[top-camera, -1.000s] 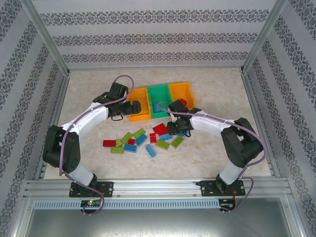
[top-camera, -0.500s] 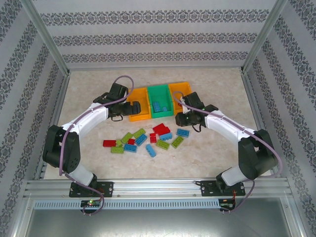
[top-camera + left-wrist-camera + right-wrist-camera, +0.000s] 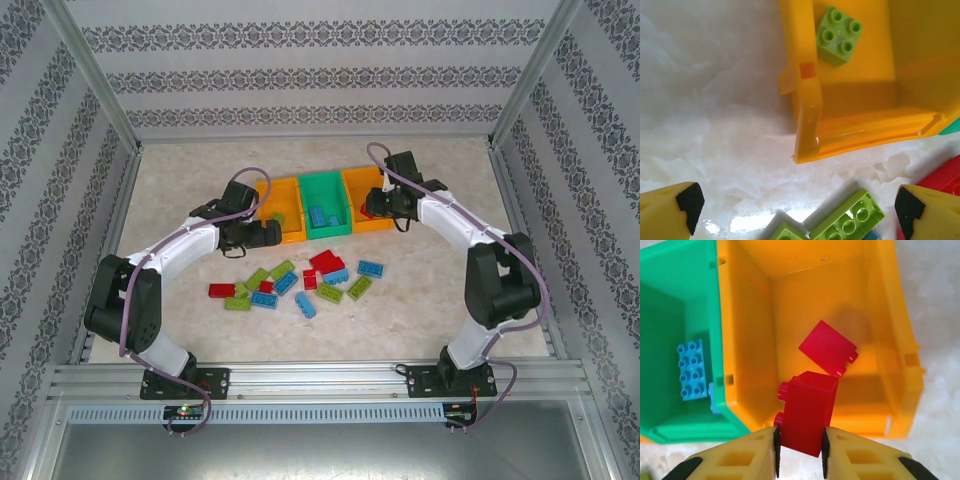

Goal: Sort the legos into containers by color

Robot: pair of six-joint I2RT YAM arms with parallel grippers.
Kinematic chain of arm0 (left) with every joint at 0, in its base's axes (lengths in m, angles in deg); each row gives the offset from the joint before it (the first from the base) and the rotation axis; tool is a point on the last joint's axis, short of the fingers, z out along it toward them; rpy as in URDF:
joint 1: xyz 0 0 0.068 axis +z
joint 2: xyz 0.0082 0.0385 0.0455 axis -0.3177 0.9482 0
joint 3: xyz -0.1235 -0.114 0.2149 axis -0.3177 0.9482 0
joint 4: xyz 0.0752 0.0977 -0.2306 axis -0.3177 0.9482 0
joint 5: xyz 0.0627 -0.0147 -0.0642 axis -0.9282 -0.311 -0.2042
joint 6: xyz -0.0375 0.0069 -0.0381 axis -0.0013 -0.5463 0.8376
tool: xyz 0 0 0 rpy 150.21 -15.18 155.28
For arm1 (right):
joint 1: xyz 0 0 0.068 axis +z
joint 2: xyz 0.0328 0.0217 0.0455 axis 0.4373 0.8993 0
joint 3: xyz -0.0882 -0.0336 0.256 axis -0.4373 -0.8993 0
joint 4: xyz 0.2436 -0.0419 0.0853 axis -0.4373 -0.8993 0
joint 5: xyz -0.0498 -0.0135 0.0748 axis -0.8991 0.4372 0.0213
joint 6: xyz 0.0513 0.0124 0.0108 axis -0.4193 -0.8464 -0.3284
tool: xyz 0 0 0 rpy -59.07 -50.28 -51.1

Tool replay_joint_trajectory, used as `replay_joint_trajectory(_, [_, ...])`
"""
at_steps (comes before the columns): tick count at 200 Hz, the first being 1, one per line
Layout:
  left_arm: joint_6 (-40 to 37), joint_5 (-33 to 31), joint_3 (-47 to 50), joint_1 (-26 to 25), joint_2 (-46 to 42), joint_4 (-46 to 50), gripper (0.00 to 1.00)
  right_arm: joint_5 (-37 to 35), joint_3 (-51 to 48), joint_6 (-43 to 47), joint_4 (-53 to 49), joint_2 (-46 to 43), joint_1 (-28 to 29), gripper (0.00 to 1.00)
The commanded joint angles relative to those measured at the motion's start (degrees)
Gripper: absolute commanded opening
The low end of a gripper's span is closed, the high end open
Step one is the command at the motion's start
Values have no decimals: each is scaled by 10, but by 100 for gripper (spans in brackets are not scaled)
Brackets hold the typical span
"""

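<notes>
Barely started: my right gripper [image 3: 800, 452] pinches a red brick [image 3: 807, 417] over the right orange bin [image 3: 880, 300], left gripper [image 3: 800, 205] gapes wide, most legos [image 3: 323, 262] lie unsorted.

No legible text, label, brand, number or sign anywhere.

Right gripper [image 3: 800, 450] is off the loose pile [image 3: 300, 285] on the table [image 3: 420, 300] now and up over the right-hand orange bin [image 3: 890, 340], jaws pinching a red brick [image 3: 807, 415]. Left gripper [image 3: 797, 205] has backed out toward the pile, so the left orange bin [image 3: 807, 100] shows a green brick [image 3: 839, 35] inside.
</notes>
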Motion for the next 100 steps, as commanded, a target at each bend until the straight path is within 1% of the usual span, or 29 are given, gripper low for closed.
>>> replay_joint_trajectory(1, [12, 27, 9, 3, -13, -29, 100, -4, 33, -25, 7, 41, -7, 31])
replay_joint_trajectory(16, [22, 43, 18, 1, -14, -48, 100, -4, 45, -35, 16, 63, -7, 35])
replay_joint_trajectory(33, [30, 43, 28, -3, -18, -63, 100, -1, 57, -43, 21, 76, -6, 42])
replay_joint_trajectory(50, [27, 38, 31, -8, -23, -62, 100, 3, 57, -47, 22, 74, -4, 58])
replay_joint_trajectory(100, [16, -6, 55, -12, -51, -31, 99, -19, -2, -12, 17, 0, 11, 73])
